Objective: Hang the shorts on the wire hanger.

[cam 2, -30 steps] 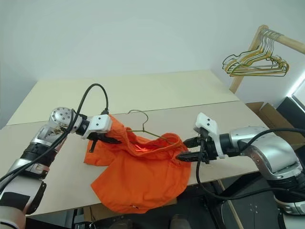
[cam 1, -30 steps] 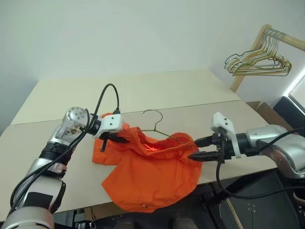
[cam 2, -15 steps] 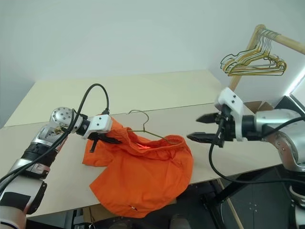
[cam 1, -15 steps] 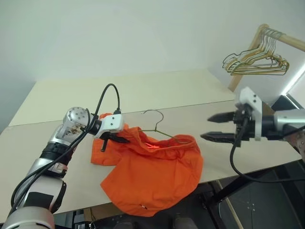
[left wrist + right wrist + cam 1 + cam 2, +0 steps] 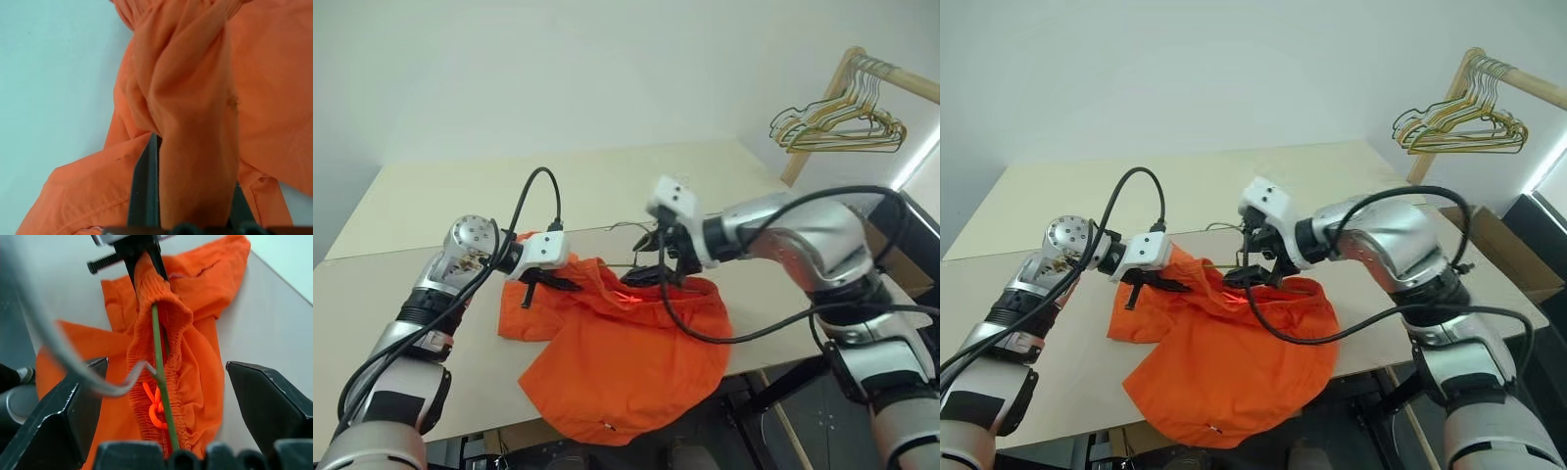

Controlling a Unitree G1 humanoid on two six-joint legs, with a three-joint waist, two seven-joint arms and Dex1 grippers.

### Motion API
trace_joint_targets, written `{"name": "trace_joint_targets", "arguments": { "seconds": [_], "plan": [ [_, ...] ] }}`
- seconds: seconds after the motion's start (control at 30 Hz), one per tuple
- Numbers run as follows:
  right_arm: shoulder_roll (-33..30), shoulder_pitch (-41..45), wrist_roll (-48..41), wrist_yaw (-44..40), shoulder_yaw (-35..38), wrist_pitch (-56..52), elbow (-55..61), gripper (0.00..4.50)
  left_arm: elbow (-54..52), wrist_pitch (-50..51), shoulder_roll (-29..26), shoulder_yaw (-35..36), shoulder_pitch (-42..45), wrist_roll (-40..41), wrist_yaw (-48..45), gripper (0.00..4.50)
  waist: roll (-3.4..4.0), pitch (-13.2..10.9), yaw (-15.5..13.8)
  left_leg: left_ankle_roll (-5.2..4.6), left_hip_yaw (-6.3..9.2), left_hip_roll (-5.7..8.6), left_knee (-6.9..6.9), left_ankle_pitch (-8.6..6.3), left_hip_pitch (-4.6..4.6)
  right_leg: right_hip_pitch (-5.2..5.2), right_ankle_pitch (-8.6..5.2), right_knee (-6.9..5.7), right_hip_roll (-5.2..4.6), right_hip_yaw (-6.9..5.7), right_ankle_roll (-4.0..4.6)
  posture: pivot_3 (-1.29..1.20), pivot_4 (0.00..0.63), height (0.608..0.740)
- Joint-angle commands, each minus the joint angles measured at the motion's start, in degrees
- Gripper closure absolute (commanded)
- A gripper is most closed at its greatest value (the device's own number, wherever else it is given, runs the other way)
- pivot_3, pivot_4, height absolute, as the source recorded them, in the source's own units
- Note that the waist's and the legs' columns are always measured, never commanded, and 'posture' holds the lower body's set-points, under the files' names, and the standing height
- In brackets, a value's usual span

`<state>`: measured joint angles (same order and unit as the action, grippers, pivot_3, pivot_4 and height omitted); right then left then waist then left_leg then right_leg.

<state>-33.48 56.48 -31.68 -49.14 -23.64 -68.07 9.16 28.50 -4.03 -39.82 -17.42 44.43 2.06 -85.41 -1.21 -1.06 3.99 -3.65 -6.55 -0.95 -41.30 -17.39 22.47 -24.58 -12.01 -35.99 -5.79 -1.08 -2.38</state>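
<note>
left tool clamped on shorts waistband near tabletop front edge. right tool spread wide, straddling hanger wire, threaded lengthwise through waistband, straight ahead.

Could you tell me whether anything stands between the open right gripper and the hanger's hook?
Nothing visible does. The right gripper has its jaws wide apart on either side of the hanger, whose hook curls up bare from the shorts' waistband. The left gripper pinches the waistband at its far end.
</note>
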Motion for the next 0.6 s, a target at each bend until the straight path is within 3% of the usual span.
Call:
{"name": "trace_joint_targets", "arguments": {
  "seconds": [0.03,0.37,0.57,0.6],
  "plan": [
    [0.4,2.5,2.6,-1.2,-1.5,1.9,-1.2,0.92,-0.8,-1.0,-0.4,1.2,1.7,0.0,-0.3,4.5,0.0,0.0,0.1,0.0,-0.01,0.01,-0.01,0.0,0.0,0.0,0.0,-0.01,0.0,0.0,-0.01,-0.08,0.0,0.74],
    [0.4,1.4,5.2,-4.3,-1.1,6.5,-1.0,4.46,-1.2,-1.1,-1.0,1.5,1.5,0.3,-0.6,4.5,0.0,0.0,0.1,0.02,0.0,0.01,-0.01,0.01,-0.04,0.0,0.01,-0.06,0.03,0.0,-0.01,-0.07,0.0,0.74],
    [-0.6,0.2,6.8,-6.8,-1.2,10.7,-0.6,4.46,-1.3,-0.8,-1.0,1.9,1.7,0.7,-0.5,4.5,0.0,0.0,0.0,0.02,0.0,0.01,-0.03,0.01,-0.04,0.02,0.01,-0.06,0.02,-0.01,-0.02,-0.07,0.0,0.74],
    [-0.8,-0.1,7.1,-7.2,-1.1,11.5,-0.6,4.49,-1.5,0.2,-0.9,2.2,1.8,1.4,-1.0,4.2,0.0,0.0,0.0,0.01,0.0,0.01,-0.03,0.01,-0.04,0.02,0.01,-0.06,0.02,-0.01,-0.02,-0.07,0.0,0.74]
  ]
}}
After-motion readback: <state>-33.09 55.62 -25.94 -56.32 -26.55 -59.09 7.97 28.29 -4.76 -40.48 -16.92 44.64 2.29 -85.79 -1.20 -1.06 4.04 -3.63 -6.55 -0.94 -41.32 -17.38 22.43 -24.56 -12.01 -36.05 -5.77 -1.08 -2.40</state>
